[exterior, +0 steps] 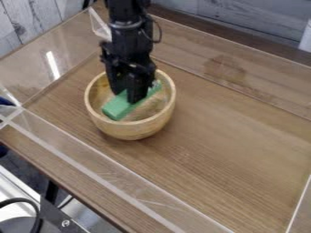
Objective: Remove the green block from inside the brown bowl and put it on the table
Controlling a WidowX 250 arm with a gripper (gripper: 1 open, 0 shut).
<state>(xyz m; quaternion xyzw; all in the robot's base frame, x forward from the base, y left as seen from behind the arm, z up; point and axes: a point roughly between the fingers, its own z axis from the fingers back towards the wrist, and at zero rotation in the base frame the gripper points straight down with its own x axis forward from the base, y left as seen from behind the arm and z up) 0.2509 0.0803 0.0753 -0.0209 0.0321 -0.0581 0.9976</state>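
Observation:
The brown bowl (155, 122) stands on the left half of the table (231, 136). My black gripper (131, 93) reaches down into it from above and is shut on the middle of the green block (118, 107). The block hangs tilted, with its lower end pointing toward the bowl's left inner wall, just above the bottom. The fingertips are partly hidden by the block.
Clear acrylic walls (85, 155) edge the tabletop along the front and left sides. Bare wood-grain surface stretches to the right of the bowl and in front of it. A white plank wall lies behind the table at the far left.

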